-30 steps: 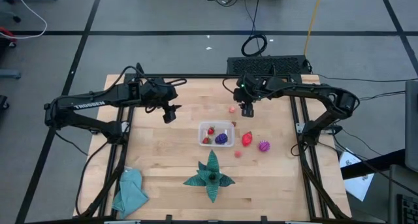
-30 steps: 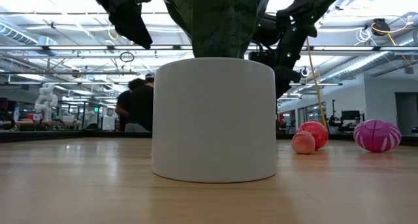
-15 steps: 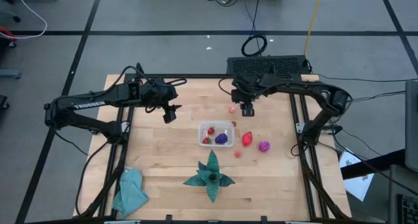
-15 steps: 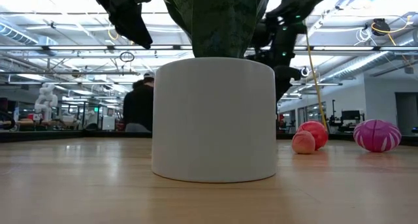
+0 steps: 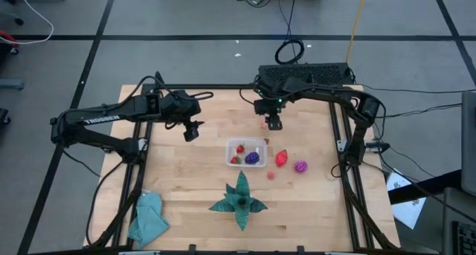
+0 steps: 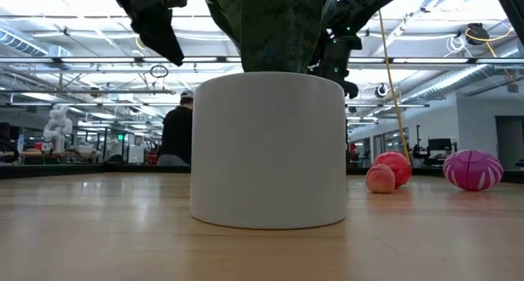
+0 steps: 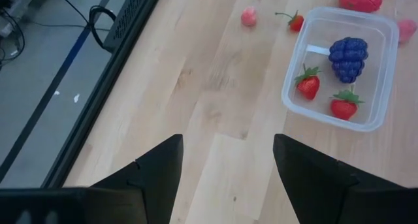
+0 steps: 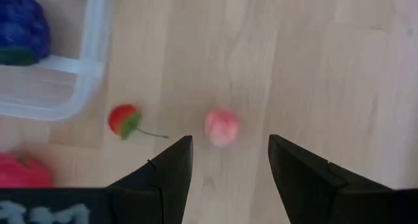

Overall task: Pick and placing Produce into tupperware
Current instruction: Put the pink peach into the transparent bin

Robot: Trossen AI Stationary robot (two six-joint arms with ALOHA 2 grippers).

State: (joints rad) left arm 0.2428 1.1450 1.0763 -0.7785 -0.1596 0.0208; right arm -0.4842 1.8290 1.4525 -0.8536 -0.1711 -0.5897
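Overhead, table-level and wrist views of a two-arm workstation. The right gripper [image 5: 274, 123] hangs above the far middle of the wooden table [image 5: 186, 181], fingers [image 8: 166, 175] parted and holding nothing. A small pink fruit [image 8: 222, 127] lies on the bare wood just ahead of the fingertips, in line with the gap between the jaws but slightly nearer one finger; it is not touched. A small red fruit with a green stem [image 8: 124, 120] lies outside the jaws, beyond one finger, between the pink fruit and the rounded corner of the tupperware [image 8: 85, 87]. Part of a larger red-pink fruit [image 8: 23, 172] shows farther to that same side.

The left gripper [image 5: 192, 131] hovers over the table's left part, jaws open and empty. Well ahead of its fingers [image 7: 157, 168] and off to one side of the gap sits the tupperware [image 7: 385, 67], holding a purple grape cluster [image 7: 347, 56] and two strawberries [image 7: 308, 83] [image 7: 344, 106].

Overhead, the tupperware [image 5: 232, 147] stands between the two grippers and nearer the front, with a red fruit [image 5: 281, 158], a spiky magenta ball [image 5: 300, 166] and a small pink fruit [image 5: 271, 175] beside it. A green leafy star [image 5: 239, 201] and a teal cloth [image 5: 149, 216] lie at the front. A person [image 6: 175, 133] stands in the room behind.
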